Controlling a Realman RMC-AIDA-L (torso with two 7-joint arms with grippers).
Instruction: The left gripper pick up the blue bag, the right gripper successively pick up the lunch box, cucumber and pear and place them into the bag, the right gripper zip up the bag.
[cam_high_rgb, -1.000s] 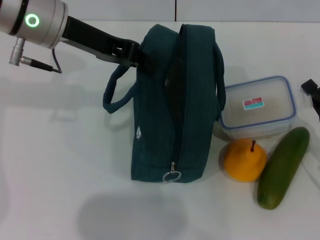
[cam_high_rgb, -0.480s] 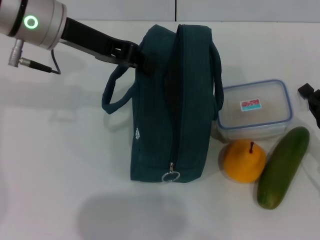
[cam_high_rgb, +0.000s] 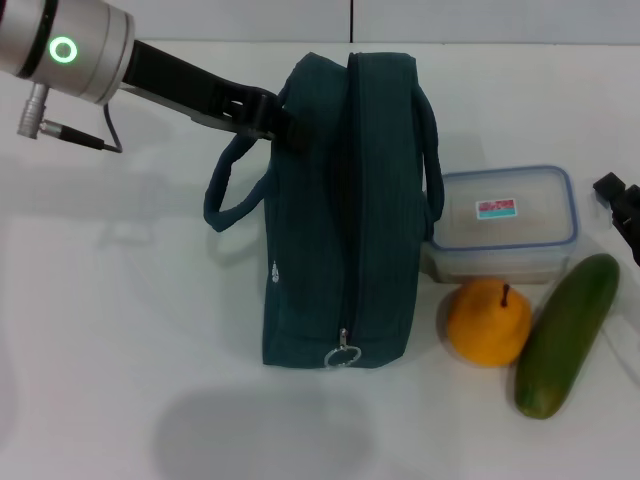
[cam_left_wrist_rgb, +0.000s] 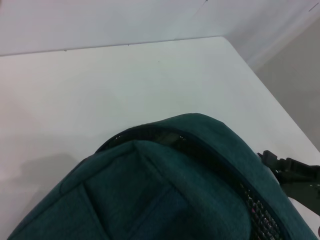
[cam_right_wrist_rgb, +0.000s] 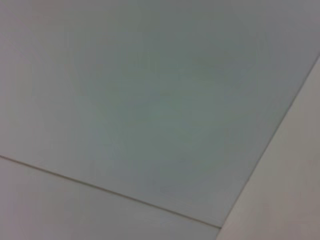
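Bag upright on white table (cam_high_rgb: 110, 330), left gripper at its far end, food lined up to its right.

Nearest: cucumber (cam_high_rgb: 566, 335) lying aslant at front right, pear (cam_high_rgb: 488, 321) just beside it to the left, close by the bag's near right corner. Behind the pear, touching or nearly so: box (cam_high_rgb: 503, 223), lid on, hard against the bag's right side. Bag (cam_high_rgb: 345, 220) standing lengthwise, ring pull (cam_high_rgb: 343, 354) at the near end, one handle looped out to the left. Farther back: left gripper (cam_high_rgb: 278, 118) pressed to the far left top edge of the bag, clamped on fabric or not, cannot tell. At the right edge, beyond the cucumber: right gripper (cam_high_rgb: 622, 203), barely in view, fingers' state not readable.
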